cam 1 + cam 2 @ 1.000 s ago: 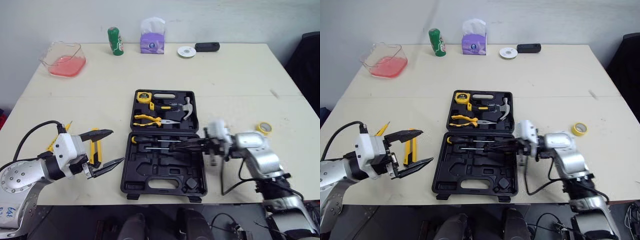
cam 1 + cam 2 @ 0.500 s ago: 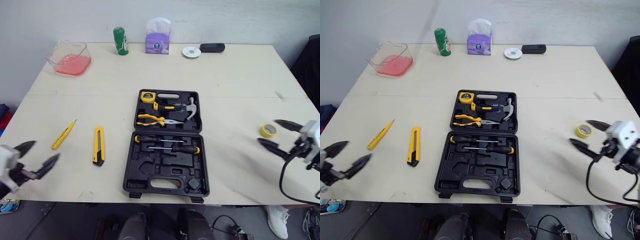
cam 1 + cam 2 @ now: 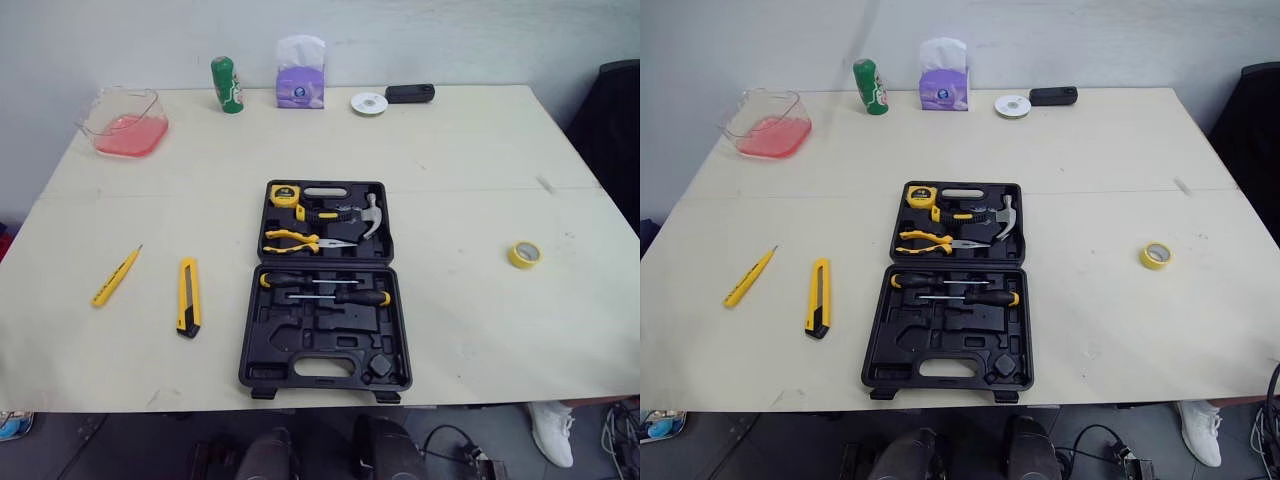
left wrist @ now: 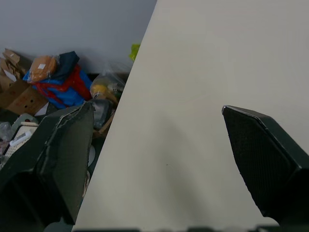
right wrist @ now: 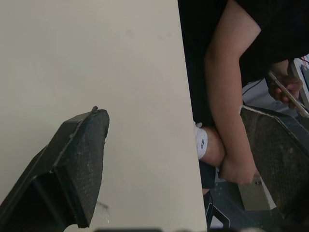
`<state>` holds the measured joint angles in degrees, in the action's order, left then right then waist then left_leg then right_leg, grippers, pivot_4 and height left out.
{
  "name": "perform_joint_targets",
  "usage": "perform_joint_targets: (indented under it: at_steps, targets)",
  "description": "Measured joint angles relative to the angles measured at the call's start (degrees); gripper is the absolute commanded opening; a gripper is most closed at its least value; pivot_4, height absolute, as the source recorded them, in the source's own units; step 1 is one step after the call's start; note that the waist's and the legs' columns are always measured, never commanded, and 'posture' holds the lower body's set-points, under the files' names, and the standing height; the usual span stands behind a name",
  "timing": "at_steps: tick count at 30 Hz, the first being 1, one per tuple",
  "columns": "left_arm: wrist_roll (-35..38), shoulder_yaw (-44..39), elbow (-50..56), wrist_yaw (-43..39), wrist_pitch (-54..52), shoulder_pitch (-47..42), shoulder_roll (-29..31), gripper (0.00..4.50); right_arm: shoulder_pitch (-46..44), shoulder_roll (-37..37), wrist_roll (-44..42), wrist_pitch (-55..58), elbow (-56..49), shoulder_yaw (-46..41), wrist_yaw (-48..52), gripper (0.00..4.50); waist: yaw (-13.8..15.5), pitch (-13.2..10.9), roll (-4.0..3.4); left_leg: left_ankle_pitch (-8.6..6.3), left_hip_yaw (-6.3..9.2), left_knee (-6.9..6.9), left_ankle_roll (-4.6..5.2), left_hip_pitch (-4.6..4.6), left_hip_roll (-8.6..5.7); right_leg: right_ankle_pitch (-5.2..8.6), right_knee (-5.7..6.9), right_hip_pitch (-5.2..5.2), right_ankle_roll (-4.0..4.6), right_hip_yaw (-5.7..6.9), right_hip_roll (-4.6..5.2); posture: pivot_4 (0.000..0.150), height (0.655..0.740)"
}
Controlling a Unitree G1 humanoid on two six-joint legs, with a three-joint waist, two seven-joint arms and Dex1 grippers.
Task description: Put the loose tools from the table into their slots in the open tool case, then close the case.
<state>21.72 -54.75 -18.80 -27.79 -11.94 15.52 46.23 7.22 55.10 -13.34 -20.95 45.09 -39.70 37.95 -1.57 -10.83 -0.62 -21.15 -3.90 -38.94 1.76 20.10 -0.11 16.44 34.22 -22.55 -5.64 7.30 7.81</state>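
The open tool case [image 3: 325, 285] on the bench [image 3: 470, 160] already holds several tools, but the utility knife [image 3: 187, 297] and yellow pen-shaped tool [image 3: 116, 276] lie loose to its left, the tape roll [image 3: 523, 254] to its right, and the left gripper [image 4: 157, 108] and right gripper [image 5: 170, 110] hold their fingers apart, empty

Light: bright, even, diffuse, from overhead; table [image 3: 480, 150] uniformly lit, far to near. Shadows: faint, short, hugging case [image 3: 325, 330] and knife [image 3: 187, 297]. Dim: floor [image 3: 120, 450] past near edge. Left wrist view: broad soft shadow on table; clutter [image 4: 53, 82] beyond edge darker.
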Motion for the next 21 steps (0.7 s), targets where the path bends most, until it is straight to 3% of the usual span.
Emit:
perform_joint_targets:
  at_steps: [4, 8, 17, 21]
  targets:
    - [0.7, -0.5, 0.6, -0.6, 2.1, 0.2, -1.3, 4.50, -2.0, -1.4, -1.6, 1.3, -2.6, 0.5, 0.6, 4.46, -0.3, 0.0, 0.00, 0.00, -0.04, -0.01, 0.00, -0.04, 0.00, 0.00, 0.03, 0.00, 0.00, -0.06, 0.00, 0.150, 0.7400]
    - [0.8, -0.3, 2.7, 1.0, 3.0, -2.0, -2.4, 4.50, -6.0, -2.7, -4.9, 9.7, -8.8, 3.8, 3.7, 4.46, 0.0, 0.0, 0.03, 0.04, 0.00, -0.03, 0.06, -0.03, 0.05, 0.00, 0.06, -0.01, 0.01, -0.05, 0.00, 0.150, 0.7400]
    - [2.6, 3.3, 18.9, -1.6, -7.9, 3.6, -2.4, 4.50, -8.4, -9.2, -11.3, 17.2, -27.1, 10.6, 11.0, 4.46, 0.4, 0.0, -0.07, 0.08, 0.00, -0.08, 0.22, 0.06, 0.01, 0.00, 0.21, -0.02, 0.00, -0.05, 0.00, 0.150, 0.7400]
    - [4.3, 7.7, 23.7, -2.1, -13.5, 0.1, -2.2, 4.50, -10.4, -13.9, -16.9, 20.4, -37.1, 13.6, 13.7, 4.46, 0.6, 0.0, -0.06, 0.11, 0.04, -0.11, 0.16, 0.02, 0.02, 0.00, 0.23, -0.03, 0.02, -0.05, -0.01, 0.150, 0.7400]
